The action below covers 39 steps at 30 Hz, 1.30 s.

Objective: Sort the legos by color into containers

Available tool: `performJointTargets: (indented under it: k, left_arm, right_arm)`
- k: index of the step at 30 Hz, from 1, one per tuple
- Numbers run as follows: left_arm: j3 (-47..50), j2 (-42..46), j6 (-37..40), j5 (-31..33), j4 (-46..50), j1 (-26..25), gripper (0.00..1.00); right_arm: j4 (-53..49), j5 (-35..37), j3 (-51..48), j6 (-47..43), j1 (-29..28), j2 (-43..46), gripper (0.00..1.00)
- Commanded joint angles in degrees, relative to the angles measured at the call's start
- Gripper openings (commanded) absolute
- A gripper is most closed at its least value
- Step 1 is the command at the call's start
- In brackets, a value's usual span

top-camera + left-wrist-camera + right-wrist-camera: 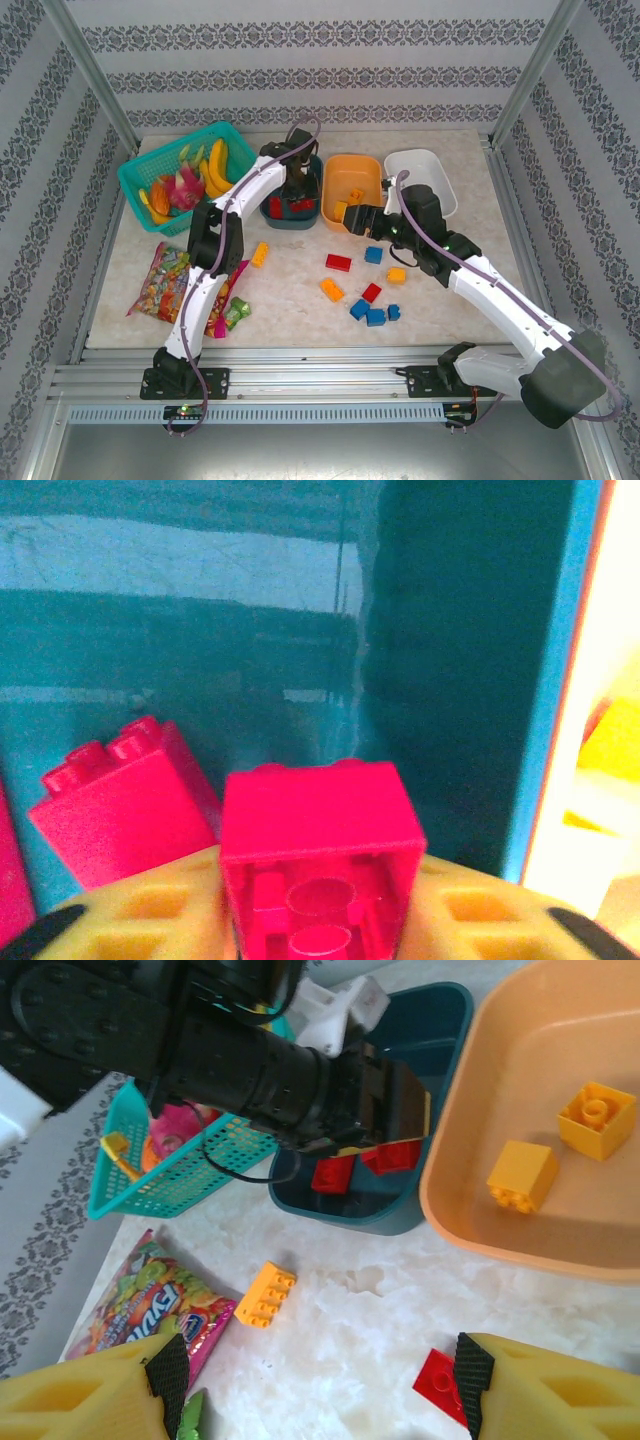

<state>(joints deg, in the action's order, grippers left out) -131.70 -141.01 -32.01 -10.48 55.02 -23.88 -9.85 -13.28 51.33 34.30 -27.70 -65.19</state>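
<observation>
Left gripper (320, 935) is hovering over teal tub (460, 680).
Red brick (318, 815) sitting between fingers (140, 920), hold unclear; bare floor (200, 630) lying at 12 o'clock.

Left wrist cam: the red brick (320, 825) in the jaws of the left claw (320, 885) runs off the bottom edge, so can't tell if it's pinched or loose. Off to that claw's right, past the teal tub (460, 630) wall, just a yellow blur (612, 745). Right wrist cam: a flat red lego (437, 1380) is half tucked behind one finger of the right claw (320, 1370), and the candy bag (160, 1305) hides behind the other.
</observation>
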Motion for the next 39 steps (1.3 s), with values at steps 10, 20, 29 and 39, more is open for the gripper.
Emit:
performJointTargets:
  k: [10, 20, 29, 39]
  left_arm:
    - [-0.62, 10.10, 0.11, 1.01, 2.26, 0.00, 0.71]
    - [32.94, 37.94, -0.76, -5.10, -16.16, -4.25, 0.91]
    - [57.77, 57.62, -6.43, -6.86, -25.76, -7.67, 0.91]
    - [63.05, 63.64, -8.19, -5.52, -24.87, -9.06, 0.89]
  right_arm:
    - [-22.94, 11.91, 1.84, -0.06, 2.93, -7.99, 0.72]
    - [-21.75, 11.96, 8.35, -1.43, 3.88, -25.75, 0.75]
    - [-21.98, 13.24, 10.41, -0.73, 4.96, -34.31, 0.67]
    - [-21.99, 13.81, 12.23, -0.65, 4.75, -36.10, 0.34]
